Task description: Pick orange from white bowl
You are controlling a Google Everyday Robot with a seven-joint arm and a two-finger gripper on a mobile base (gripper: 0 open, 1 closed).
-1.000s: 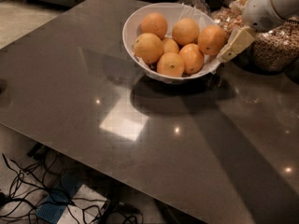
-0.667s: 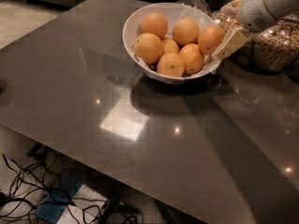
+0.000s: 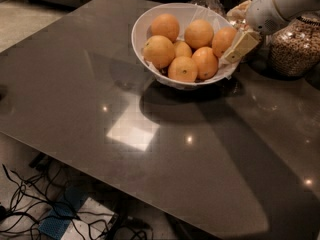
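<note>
Counting seven oranges (image 3: pixel 182 69) in one white bowl (image 3: pixel 141 31), upper centre of bench (image 3: pixel 100 109). Target orange (image 3: pixel 223 40) rightmost, just beside gripper (image 3: pixel 240 45) at right rim. Jaws open or closed: cannot tell. Arm (image 3: pixel 290 1) cut off upper right.

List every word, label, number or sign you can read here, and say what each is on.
None: no text can be read anywhere in this view.
The bowl, oranges, jar and table show no lettering.
The gripper, at the bowl's right rim, shows no marking either.
</note>
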